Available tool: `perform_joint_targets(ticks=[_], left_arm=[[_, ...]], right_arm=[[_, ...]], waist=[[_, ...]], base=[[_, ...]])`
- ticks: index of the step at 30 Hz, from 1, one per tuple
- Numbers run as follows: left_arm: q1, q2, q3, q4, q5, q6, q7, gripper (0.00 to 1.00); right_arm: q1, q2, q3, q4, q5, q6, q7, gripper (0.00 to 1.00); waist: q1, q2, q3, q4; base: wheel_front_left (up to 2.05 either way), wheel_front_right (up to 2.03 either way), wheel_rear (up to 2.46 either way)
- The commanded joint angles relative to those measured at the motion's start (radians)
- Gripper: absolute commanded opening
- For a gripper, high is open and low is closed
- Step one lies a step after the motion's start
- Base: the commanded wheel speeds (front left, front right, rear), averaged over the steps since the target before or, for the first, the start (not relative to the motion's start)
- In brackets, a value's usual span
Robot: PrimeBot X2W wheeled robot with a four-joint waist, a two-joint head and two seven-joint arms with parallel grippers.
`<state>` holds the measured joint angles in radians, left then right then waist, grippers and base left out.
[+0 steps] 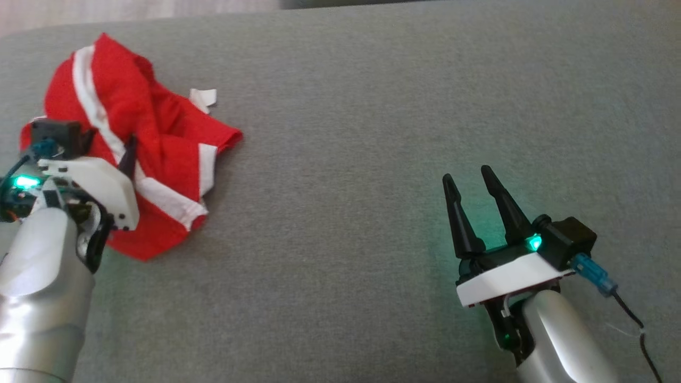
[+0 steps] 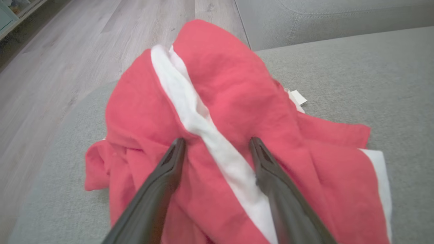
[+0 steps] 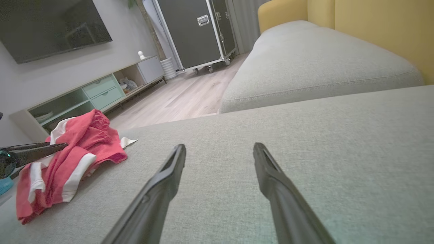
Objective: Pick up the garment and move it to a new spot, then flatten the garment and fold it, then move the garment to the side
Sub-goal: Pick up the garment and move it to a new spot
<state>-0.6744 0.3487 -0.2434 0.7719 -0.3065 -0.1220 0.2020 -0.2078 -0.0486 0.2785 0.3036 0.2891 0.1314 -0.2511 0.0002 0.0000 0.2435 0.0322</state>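
Red with white bands, the garment (image 1: 154,133) is lying crumpled at the left end of a grey woven sofa cushion (image 1: 346,159). The left wrist view is showing the left end effector (image 2: 217,140) spread apart, its tips pressing into soft folds on either side of a white band. The head view is showing the right end effector (image 1: 466,174) well apart from the garment, also spread, over bare cushion.

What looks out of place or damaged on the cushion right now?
Nothing is damaged or spilled. The red garment lies crumpled in a heap at the left end of the grey cushion, its white stripes twisted and a white tag sticking out. The left hand is open, straddling one stripe.
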Motion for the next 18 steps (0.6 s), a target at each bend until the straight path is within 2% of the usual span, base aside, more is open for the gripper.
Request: perform_joint_targets(ticks=[1,2,3,4,12,18], left_arm=[[-0.054,0.058,0.037,0.007,0.001,0.017,-0.001,1.0],[-0.056,0.056,0.039,0.022,-0.002,0.021,-0.002,0.65],[-0.059,0.054,0.04,0.034,-0.005,0.024,-0.004,0.17],[-0.06,0.053,0.04,0.043,-0.006,0.026,-0.011,0.0],[-0.055,0.03,0.071,0.011,-0.052,0.019,-0.151,0.0],[-0.012,-0.002,0.101,-0.145,-0.13,0.003,-0.287,0.0]], right_arm=[[-0.029,-0.002,0.02,-0.036,-0.005,-0.001,-0.011,1.0],[-0.028,-0.002,0.019,-0.036,-0.005,-0.001,-0.011,1.0],[-0.028,-0.002,0.019,-0.035,-0.005,-0.001,-0.011,1.0],[-0.027,-0.002,0.019,-0.034,-0.005,-0.001,-0.011,1.0],[-0.015,-0.002,0.014,-0.022,0.0,-0.001,-0.011,1.0],[0.009,-0.002,0.021,-0.003,0.003,-0.001,-0.011,1.0]], waist=[[-0.0002,0.0,0.009,-0.017],[-0.0002,0.0,0.008,-0.02],[-0.0002,0.0,0.006,-0.022],[-0.0002,0.0,0.004,-0.024],[-0.0002,0.0,-0.048,-0.021],[-0.0002,0.0,-0.116,-0.013]], base=[[0.0,0.0,0.0],[0.0,0.0,0.0],[0.0,0.0,0.0],[0.0,0.0,0.0],[0.0,0.0,0.0],[0.0,0.0,0.0]])
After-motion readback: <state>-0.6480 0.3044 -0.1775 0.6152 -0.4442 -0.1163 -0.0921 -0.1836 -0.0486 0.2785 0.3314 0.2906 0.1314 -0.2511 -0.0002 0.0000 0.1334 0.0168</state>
